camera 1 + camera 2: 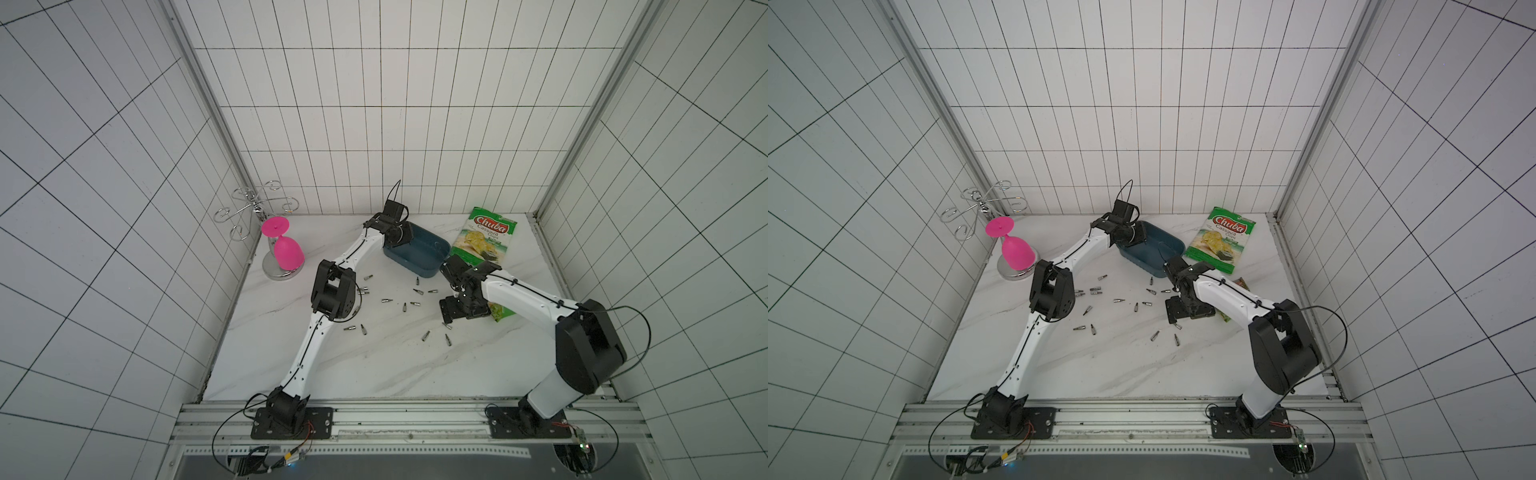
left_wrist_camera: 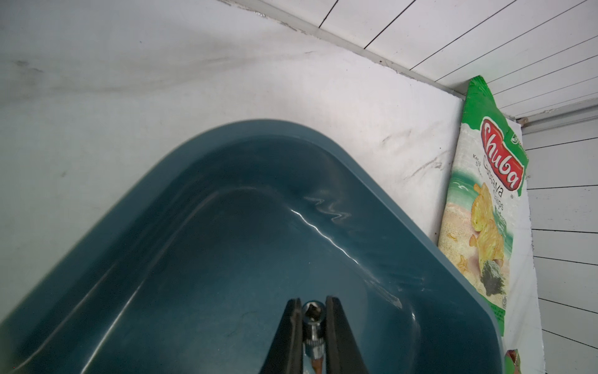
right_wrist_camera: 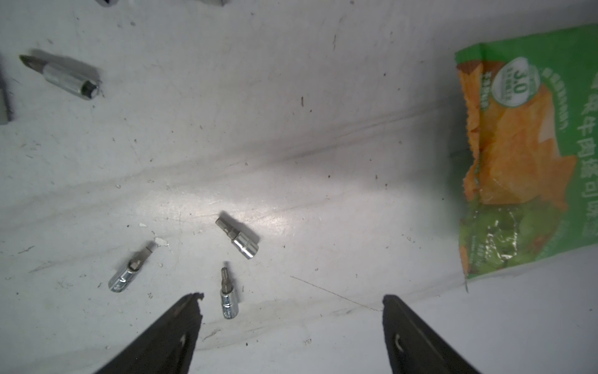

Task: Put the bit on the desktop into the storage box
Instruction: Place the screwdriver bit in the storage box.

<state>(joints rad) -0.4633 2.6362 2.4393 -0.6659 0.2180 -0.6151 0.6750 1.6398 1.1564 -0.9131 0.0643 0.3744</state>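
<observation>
The storage box [image 1: 428,259] [image 1: 1152,255] is a dark teal tray at the back middle of the white marble desktop [image 1: 374,365]. My left gripper [image 1: 400,239] [image 2: 313,304] hangs over the box's inside [image 2: 194,259], shut on a small chrome bit [image 2: 313,319] held between its black fingers. Several more bits [image 1: 405,306] lie scattered on the desktop in front of the box. My right gripper [image 1: 448,316] [image 3: 293,299] stands open just above the desktop with nothing between its fingers. One bit [image 3: 229,299] lies close to a fingertip and two others [image 3: 241,241] lie just beyond.
A green Chuba chips bag [image 1: 486,239] [image 2: 485,210] lies right of the box. A second green snack bag [image 1: 500,313] [image 3: 524,155] lies under my right arm. At the back left, a pink goblet [image 1: 286,251] hangs upside down on a chrome rack [image 1: 257,208]. Tiled walls enclose three sides.
</observation>
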